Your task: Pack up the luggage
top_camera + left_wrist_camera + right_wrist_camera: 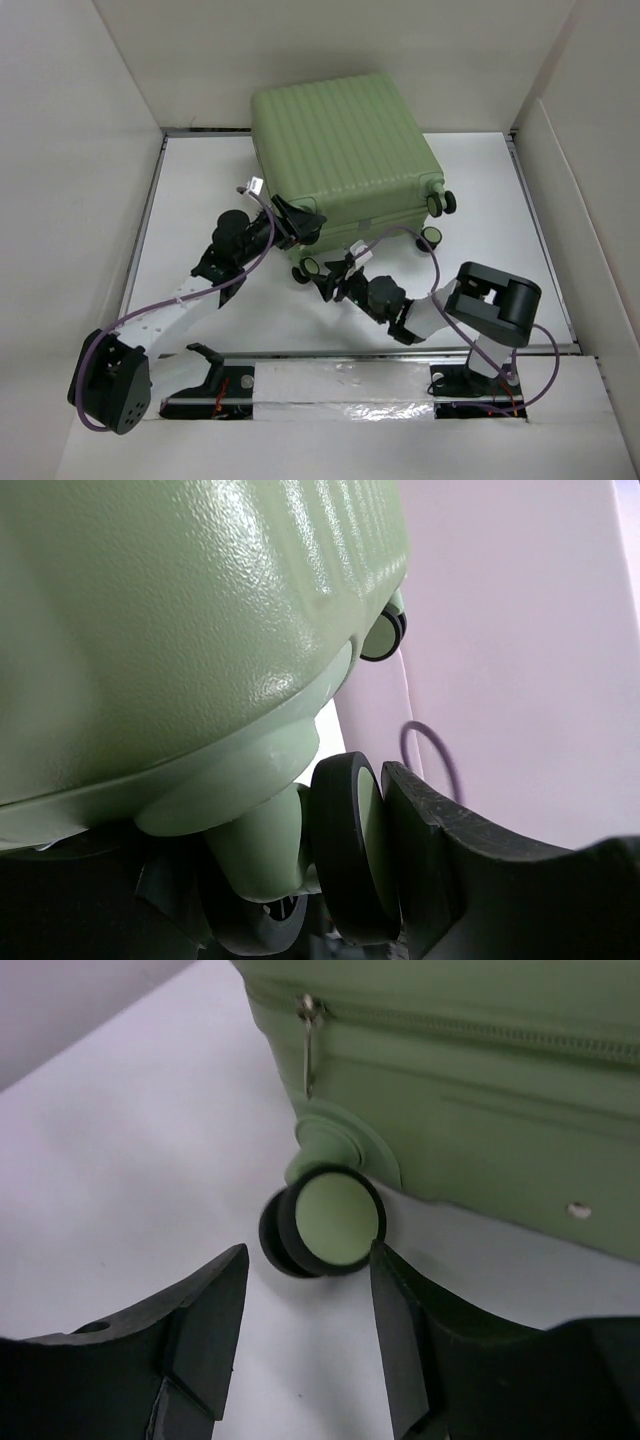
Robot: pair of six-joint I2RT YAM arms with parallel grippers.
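by luggage wheel, right end effector spread

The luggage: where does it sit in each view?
Top external: luggage upper centre.
Left wrist: luggage fills the upper left.
Right wrist: luggage across the top right.
Shared landmark: its black-and-green wheels.

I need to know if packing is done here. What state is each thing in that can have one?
luggage: shut, zipped where visible, lying flat on the table.
zipper pull: hanging loose, ungripped.
left gripper: closed on the corner wheel.
corner wheel: held, one finger against it.
right gripper: open, holding nothing.
near wheel: ungripped, just ahead of the right gripper.
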